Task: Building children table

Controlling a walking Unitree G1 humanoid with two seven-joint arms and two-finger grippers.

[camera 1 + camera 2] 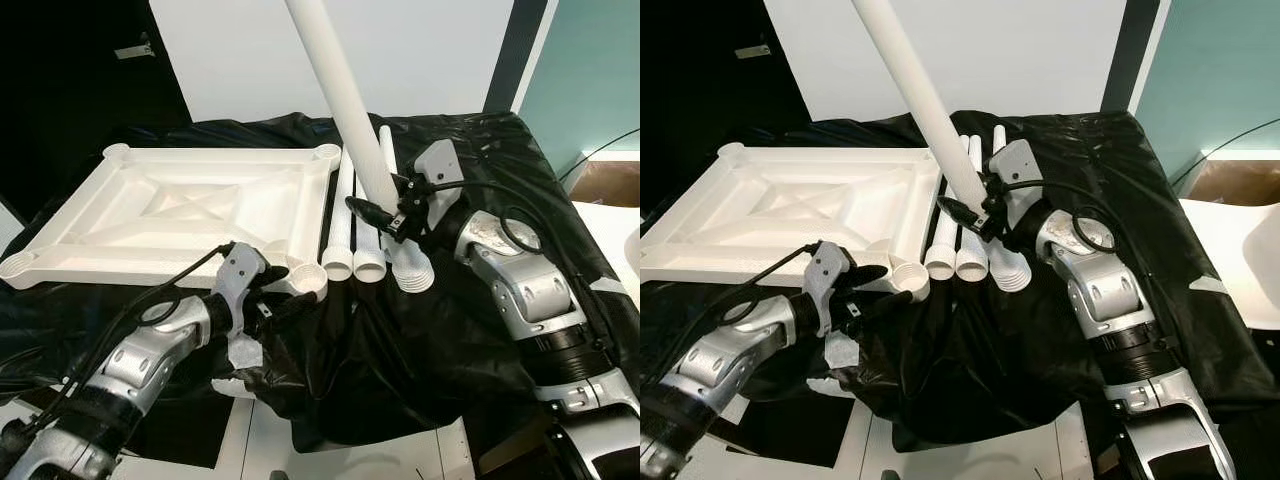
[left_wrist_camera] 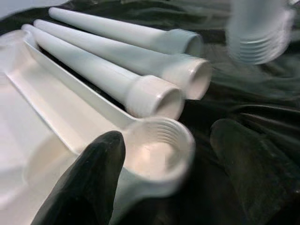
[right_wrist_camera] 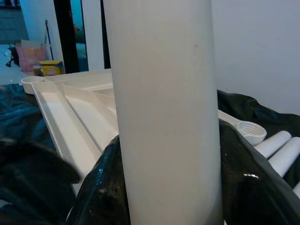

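Note:
The white table top [image 1: 170, 205] lies upside down on black sheeting, with a round threaded socket [image 1: 306, 280] at its near right corner. My left gripper [image 1: 283, 293] is open and straddles that socket; in the left wrist view one finger [image 2: 89, 183] touches the socket [image 2: 159, 152] and the other finger [image 2: 248, 173] stands apart. My right gripper [image 1: 388, 215] is shut on a long white leg [image 1: 345, 90], which tilts up and to the left with its threaded end [image 1: 412, 272] low. Three more legs [image 1: 342, 230] lie side by side between the top and the held leg.
Crumpled black plastic sheeting [image 1: 400, 350] covers the work surface and hangs over its front edge. A white floor panel [image 1: 380, 455] shows below. At the right are a teal wall [image 1: 590, 70], a brown box [image 1: 605, 180] and a white surface [image 1: 615, 235].

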